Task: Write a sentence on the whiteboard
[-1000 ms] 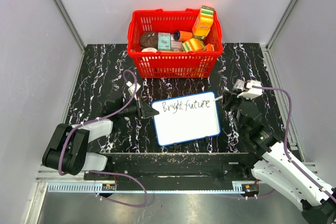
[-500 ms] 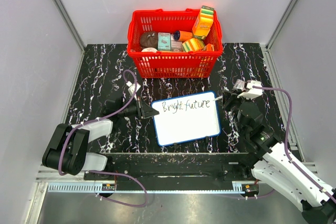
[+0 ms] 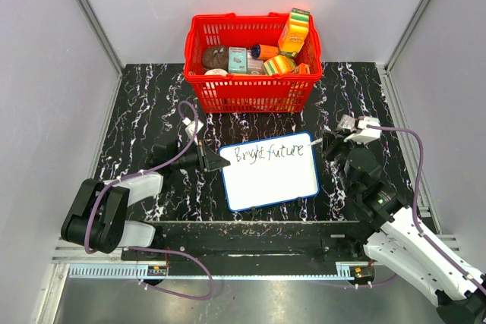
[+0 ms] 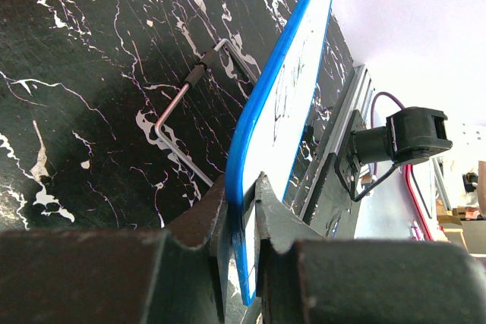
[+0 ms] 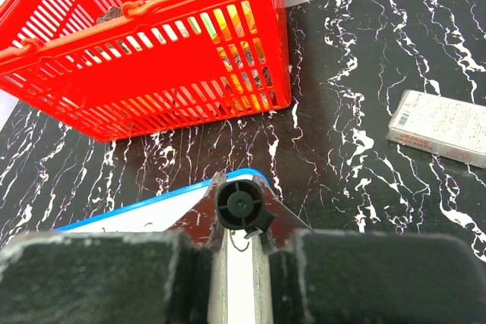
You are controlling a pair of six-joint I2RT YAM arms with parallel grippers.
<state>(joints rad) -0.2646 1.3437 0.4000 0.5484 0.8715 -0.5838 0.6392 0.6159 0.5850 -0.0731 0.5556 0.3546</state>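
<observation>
Tabletop (image 3: 152, 104) in black with white veining carries everything. At its far side stands the red basket (image 3: 199, 89), full of packets whose labels are too small to read. Just in front of it lies the whiteboard (image 3: 269, 184), blue-rimmed, between the two arms. The left gripper (image 3: 215, 162) is clamped on the board's left edge. The left wrist camera shows this plainly (blue rim pinched between both fingers (image 4: 216, 218)) and also a bent wire stand (image 4: 190, 111) on the table beside the board, which the overhead view does not show. The right gripper (image 3: 332, 147) sits at the board's upper right corner, closed around a black marker (image 5: 241, 209) seen end-on from its wrist camera. The sentence (image 3: 268, 153) so far reads "Bright future" along the board's top edge. The right wrist view shows a small pale box (image 5: 443, 128), its print illegible.
</observation>
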